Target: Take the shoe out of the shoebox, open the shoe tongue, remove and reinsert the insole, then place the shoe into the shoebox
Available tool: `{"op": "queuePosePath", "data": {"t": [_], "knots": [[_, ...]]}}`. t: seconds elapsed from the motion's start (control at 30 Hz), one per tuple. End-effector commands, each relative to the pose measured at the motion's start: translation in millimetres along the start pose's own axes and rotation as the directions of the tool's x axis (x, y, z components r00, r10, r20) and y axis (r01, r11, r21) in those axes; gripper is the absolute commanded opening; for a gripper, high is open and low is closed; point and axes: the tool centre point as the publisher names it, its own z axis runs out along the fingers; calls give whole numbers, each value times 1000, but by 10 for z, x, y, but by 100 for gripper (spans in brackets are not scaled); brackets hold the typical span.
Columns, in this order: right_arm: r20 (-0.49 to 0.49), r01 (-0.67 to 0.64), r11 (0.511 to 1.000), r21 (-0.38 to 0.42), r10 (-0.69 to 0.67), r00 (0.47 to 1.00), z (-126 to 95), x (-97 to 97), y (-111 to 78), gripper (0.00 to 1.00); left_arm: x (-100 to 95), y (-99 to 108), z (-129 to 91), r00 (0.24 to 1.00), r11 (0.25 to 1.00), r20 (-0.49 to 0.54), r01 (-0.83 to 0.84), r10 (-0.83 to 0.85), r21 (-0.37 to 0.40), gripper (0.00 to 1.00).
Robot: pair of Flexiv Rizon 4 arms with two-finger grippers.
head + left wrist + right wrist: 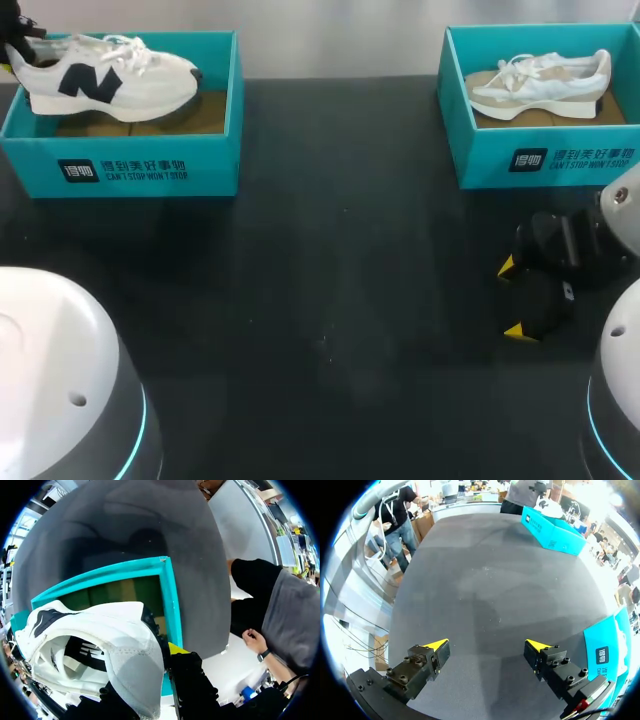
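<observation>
Closest to the overhead camera, two white rounded arm housings (50, 350) frame a black table (330, 300). Far across it, the left gripper (16, 45) holds the heel of a white sneaker with a dark navy letter on its side (105, 78). In the wrist view the padded heel collar presses against one yellow fingertip (176, 649). The other is hidden behind the shoe, so the clamped grip is a judgement. It is backed by the sneaker seeming to ride above the brown floor of the open teal cardboard shoebox (140, 160).

From that gripper the sneaker's long axis runs sideways along the box. The heel is at the gripper and the toe points away toward the right arm's side.

The right gripper (512, 298) hangs over the table, jaws spread wide around nothing. It is well apart from the held shoe, just before a second teal box (540, 160) containing a second pale sneaker (540, 85).

The left arm, with its hold on the heel, is the one placed to lift the shoe over the box wall.
</observation>
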Motion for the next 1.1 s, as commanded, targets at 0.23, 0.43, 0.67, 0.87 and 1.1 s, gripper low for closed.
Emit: {"op": "queuePosePath", "data": {"t": [0.23, 0.43, 0.67, 0.87, 1.1], "knots": [[3, 0, 1000, 1, 0, 1000, -2, 16, 0, 100, -33, 38, 210, 999, 998, 10, 53, -53, 21, 0], [3, 0, 1000, 1, 0, 1000, -2, 16, 0, 100, -33, 38, 210, 999, 998, 10, 53, -53, 21, 0], [3, 0, 1000, 1, 0, 1000, -2, 16, 0, 100, -33, 38, 210, 999, 998, 10, 53, -53, 21, 0], [3, 0, 1000, 1, 0, 1000, -2, 16, 0, 100, -99, 32, 380, 998, 998, 5, 56, -56, 25, 0], [3, 0, 1000, 1, 0, 1000, -2, 16, 0, 100, -96, 105, 503, 996, 994, 0, 89, -90, 59, 0]]}}
